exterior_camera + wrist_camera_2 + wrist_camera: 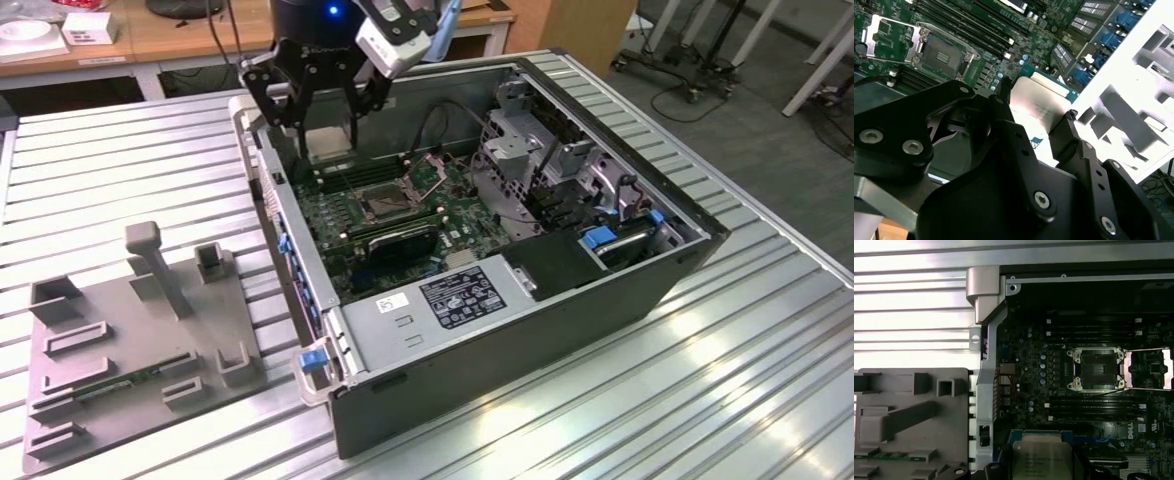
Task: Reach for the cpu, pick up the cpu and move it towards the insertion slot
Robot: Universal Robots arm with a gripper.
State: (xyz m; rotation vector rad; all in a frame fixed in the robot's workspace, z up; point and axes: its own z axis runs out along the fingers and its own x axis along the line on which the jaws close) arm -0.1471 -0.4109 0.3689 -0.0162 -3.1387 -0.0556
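My gripper (pixel 330 135) is shut on the cpu (pixel 330 146), a flat square chip with a silvery top and a dark green rim. It holds the chip by two opposite edges, in the air over the open computer case, near the case's wall on the exterior view's left. In both wrist views the cpu (pixel 1040 100) (pixel 1041 460) sits between the black fingers (pixel 1066 135). The insertion slot (pixel 378 203) (pixel 941 50) (pixel 1097 369) is a square socket with a metal frame on the green motherboard. Its cover plate (pixel 1149 369) is swung open, and the chip hangs some way short of the socket.
A grey plastic tray (pixel 134 340) (pixel 904 415) with upright posts lies on the slatted metal table (pixel 120 170) beside the case. A green memory stick (pixel 114 385) rests in it. Inside the case are black memory slots (pixel 1089 407), drive cages (pixel 534 160) and a power supply (pixel 454 295).
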